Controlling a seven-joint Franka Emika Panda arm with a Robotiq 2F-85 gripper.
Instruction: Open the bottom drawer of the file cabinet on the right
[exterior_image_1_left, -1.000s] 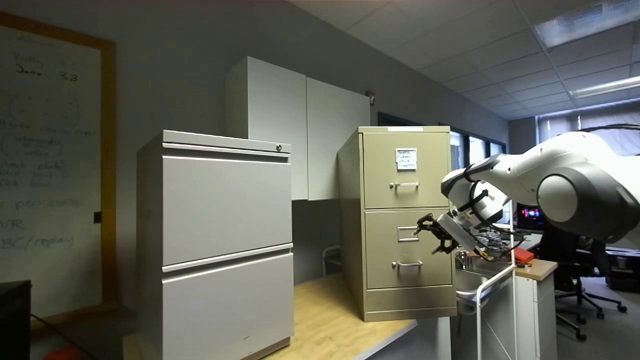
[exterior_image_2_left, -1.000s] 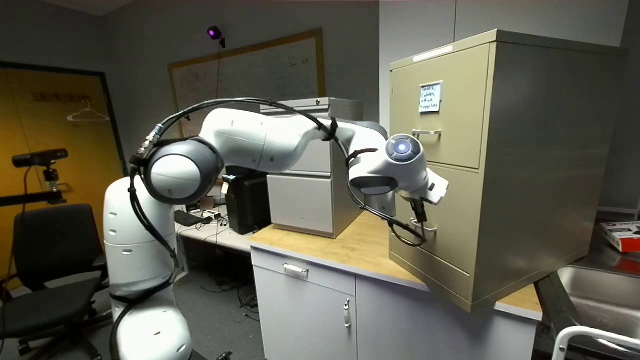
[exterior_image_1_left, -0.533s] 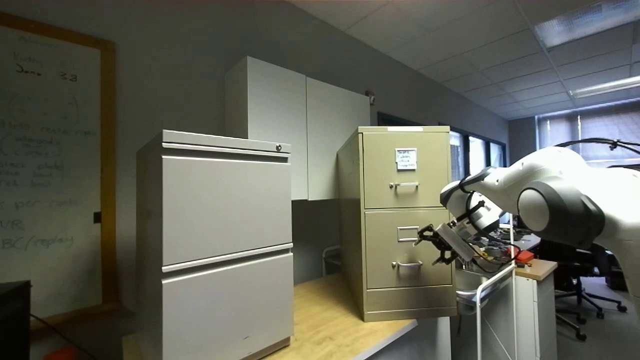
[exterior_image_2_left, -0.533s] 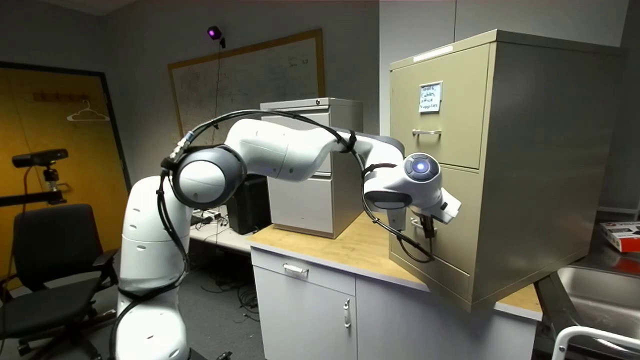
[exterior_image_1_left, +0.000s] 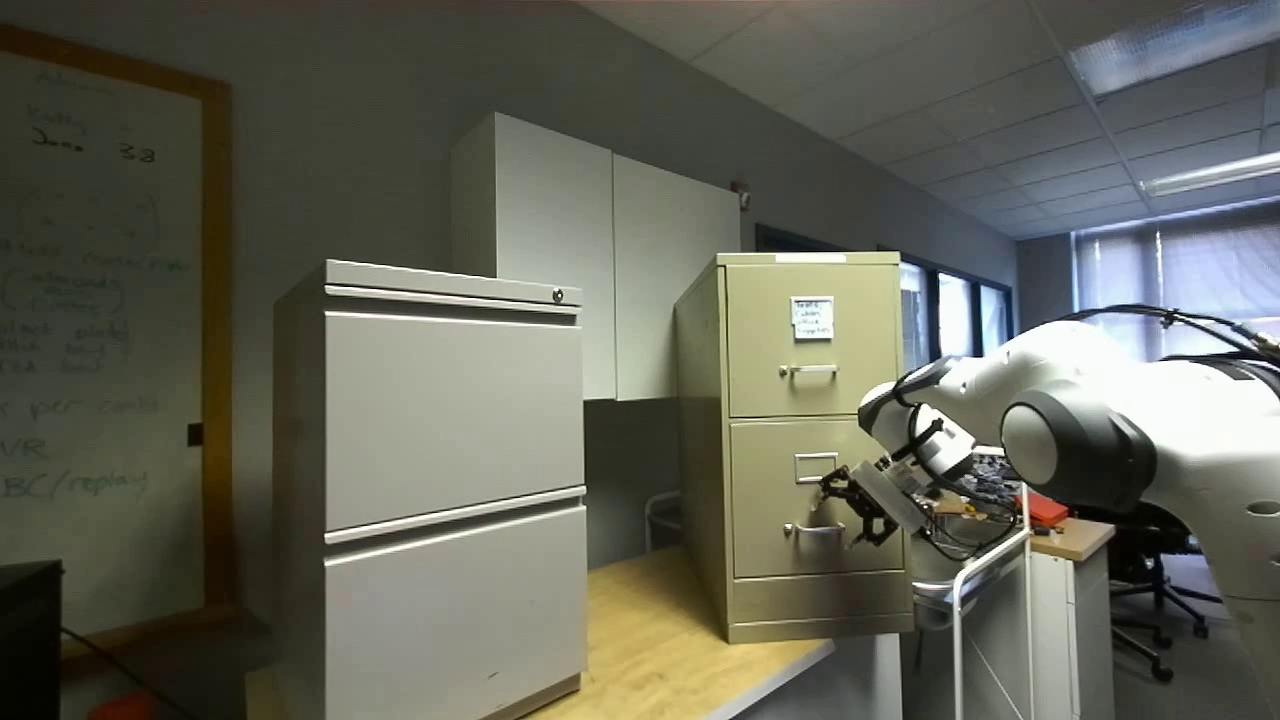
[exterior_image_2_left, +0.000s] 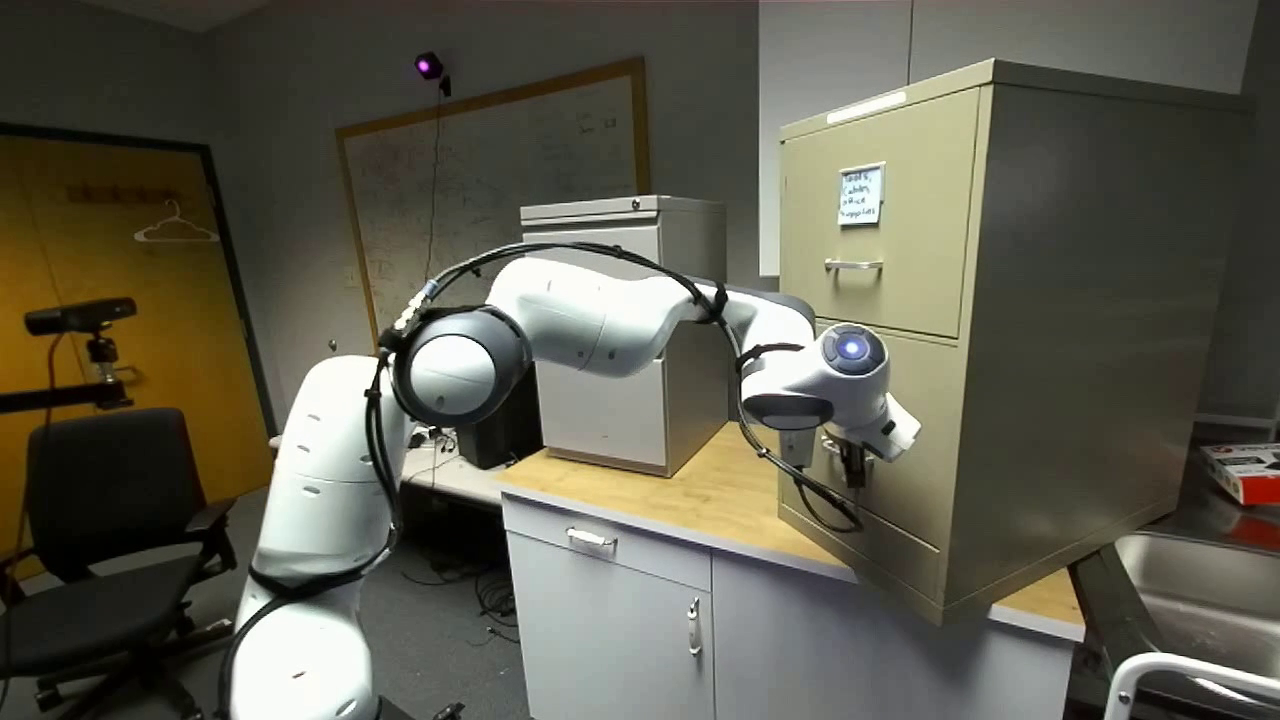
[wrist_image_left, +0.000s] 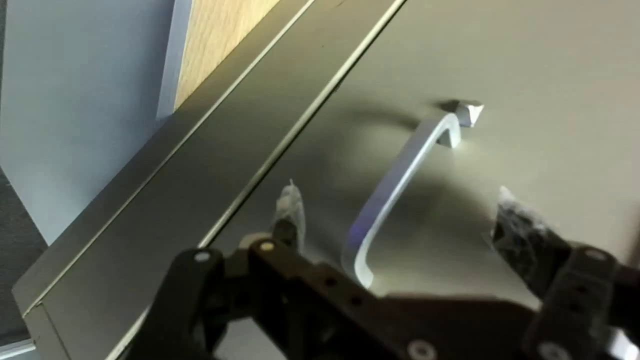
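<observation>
The tabletop (exterior_image_1_left: 660, 620) holds the tan cabinet (exterior_image_2_left: 1040, 330) up high, maybe so it is easy to reach. To grab the closed bottom drawer (exterior_image_1_left: 770, 500), I think, the pincer (exterior_image_1_left: 835, 525) has its empty fingers (wrist_image_left: 525, 240) wide apart. That drawer is right in front of it, with the handle (wrist_image_left: 392, 185) lined up between the fingers, not touching, it seems.

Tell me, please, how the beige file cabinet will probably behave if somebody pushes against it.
The file cabinet looks like sheet metal, so it is probably stiff and heavy. One lower front corner juts past the edge of the wood-grain countertop, so force there might tip it that way. Rolling seems unlikely, because it is a box with flat sides.
</observation>
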